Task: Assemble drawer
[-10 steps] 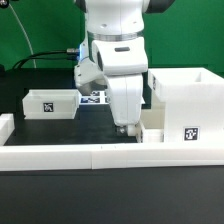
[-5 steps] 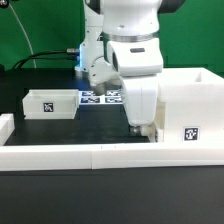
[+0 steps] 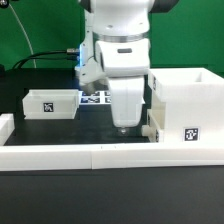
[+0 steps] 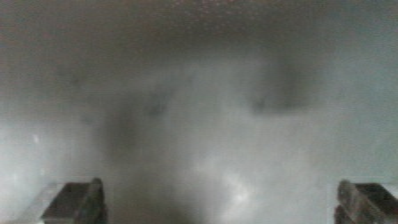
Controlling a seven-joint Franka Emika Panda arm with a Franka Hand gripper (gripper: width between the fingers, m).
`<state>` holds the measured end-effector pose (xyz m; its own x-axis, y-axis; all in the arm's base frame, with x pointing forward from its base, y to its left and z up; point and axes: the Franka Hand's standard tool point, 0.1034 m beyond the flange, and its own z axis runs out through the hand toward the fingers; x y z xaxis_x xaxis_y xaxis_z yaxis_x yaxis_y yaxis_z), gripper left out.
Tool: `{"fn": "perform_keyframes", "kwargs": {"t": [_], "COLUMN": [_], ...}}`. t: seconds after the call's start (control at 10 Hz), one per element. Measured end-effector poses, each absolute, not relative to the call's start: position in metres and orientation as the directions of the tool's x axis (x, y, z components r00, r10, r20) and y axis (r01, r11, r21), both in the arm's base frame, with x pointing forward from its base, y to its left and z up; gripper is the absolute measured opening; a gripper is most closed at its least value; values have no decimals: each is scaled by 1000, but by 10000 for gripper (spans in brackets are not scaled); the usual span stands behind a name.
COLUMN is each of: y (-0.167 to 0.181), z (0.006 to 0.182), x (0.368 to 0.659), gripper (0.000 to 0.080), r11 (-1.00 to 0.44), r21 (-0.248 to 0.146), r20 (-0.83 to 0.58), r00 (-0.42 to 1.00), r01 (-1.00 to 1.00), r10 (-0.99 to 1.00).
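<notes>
1. The gripper (image 3: 122,124) is hanging fingers-down over the middle of the table, just behind the wall (image 3: 60,156). In the wrist view its fingers (image 4: 75,203) are standing far apart with nothing between them, so it is reading as open and empty.
2. At three o'clock from it in the exterior view, a small white part is sitting tight against the housing (image 3: 185,95). This is probably the near tray (image 3: 152,124), and the arm is leaving it in view.
3. The far tray (image 3: 50,103) is lying at nine o'clock, well apart from the gripper. The marker board (image 3: 95,97) is showing at twelve o'clock, behind the arm.
4. The gripper is working close to the housing. A careless descent or sideways sweep could be knocking the housing askew, or cocking the near tray so that it jams rather than slides.
5. The exterior view is giving the layout but is not showing the finger gap. The wrist view is showing that gap, and beyond it only a blurred pale surface, with no edge to steer by.
</notes>
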<state>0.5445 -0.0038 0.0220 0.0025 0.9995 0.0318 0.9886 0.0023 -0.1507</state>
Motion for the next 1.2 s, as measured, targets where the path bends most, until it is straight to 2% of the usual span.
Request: {"fn": "perform_keyframes", "kwargs": {"t": [0.3,0.9,1.1,1.2], "y": [-19,-44,-51,-50], "z": [25,43,46,45], "x": [542,509,503,504], "gripper": [649,649,649,649], "r11": [-21,-78,-72,-92], "r21": [-147,-72,-106,-103], "r20": [29,22,16,15], "r00": [26,80,74,94], "r01": [989,994,992,990], "r10": [999,997,997,995]}}
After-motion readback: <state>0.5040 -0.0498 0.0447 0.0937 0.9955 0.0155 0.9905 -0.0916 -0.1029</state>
